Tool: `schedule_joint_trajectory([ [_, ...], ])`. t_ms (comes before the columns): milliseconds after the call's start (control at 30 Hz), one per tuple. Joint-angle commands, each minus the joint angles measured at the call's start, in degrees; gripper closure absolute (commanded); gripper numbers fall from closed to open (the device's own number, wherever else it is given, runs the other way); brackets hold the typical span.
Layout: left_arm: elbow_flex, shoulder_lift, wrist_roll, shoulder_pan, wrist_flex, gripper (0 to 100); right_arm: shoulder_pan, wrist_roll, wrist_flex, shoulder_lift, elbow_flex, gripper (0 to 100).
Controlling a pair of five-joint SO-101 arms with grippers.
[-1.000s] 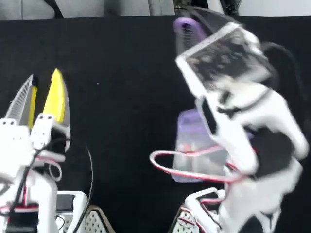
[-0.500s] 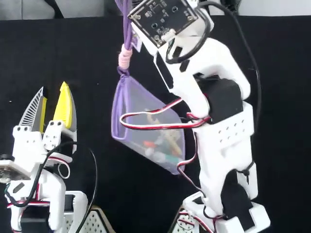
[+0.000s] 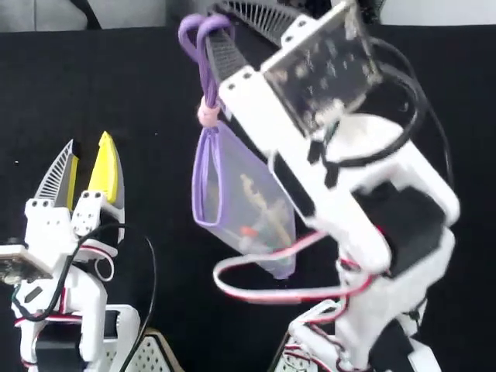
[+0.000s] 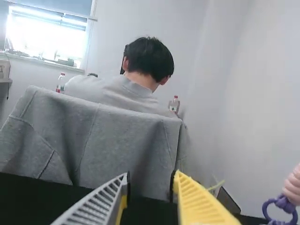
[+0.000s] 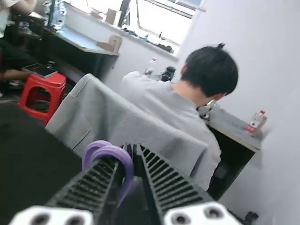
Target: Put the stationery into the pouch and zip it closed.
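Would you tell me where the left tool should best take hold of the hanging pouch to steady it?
Probably the lower edge of the pouch, approached from the left arm's side. It hangs tilted from its purple loop, clamped in the right tool, so that end is free and its trimmed edge faces the left tool. The stationery sits low inside, so pinch the rim only.

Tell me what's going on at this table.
The right arm's end effector is shut on the purple cord loop of a translucent purple pouch, which hangs from it above the black table with colourful stationery inside. The left arm's yellow-fingered end effector sits open near the table's left side, holding nothing.
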Motion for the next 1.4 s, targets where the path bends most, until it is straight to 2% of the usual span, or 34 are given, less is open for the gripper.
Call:
schedule_joint_trajectory([
  [0, -0.1, 0.0, -0.1, 0.0, -1.4, 84, -1.6, -2.0, 6.2, -6.6, -3.1, 98.6],
  [133, 0.0, 0.0, -0.1, 0.0, -1.4, 84, -1.6, -6.8, 11.3, -14.3, -2.8, 98.6],
  [333, -0.1, 0.0, -0.1, 0.0, -1.2, 83, -1.5, -6.5, 18.5, -22.7, -2.6, 98.6],
  [567, -0.6, 0.0, -0.4, 0.7, -1.4, 83, -1.5, -6.6, 26.5, -24.4, -2.6, 98.6],
  [667, -2.1, 0.1, -1.2, 5.9, 1.3, 83, -1.3, -6.6, 30.3, -24.5, -3.1, 98.6],
  [767, -4.7, 0.1, -7.2, 13.3, 6.2, 83, -1.3, -6.6, 34.6, -25.9, -2.6, 98.6],
  [933, -9.6, 0.1, -13.7, 24.2, 13.5, 83, -1.1, -5.5, 35.2, -33.4, 2.7, 98.6],
  [1200, -22.2, 0.4, -22.0, 30.6, 24.8, 83, -0.9, -2.6, 34.8, -42.2, 16.9, 98.6],
  [1367, -29.4, 0.6, -22.0, 34.5, 33.0, 83, 8.9, -2.5, 32.8, -43.7, 20.4, 98.6],
])
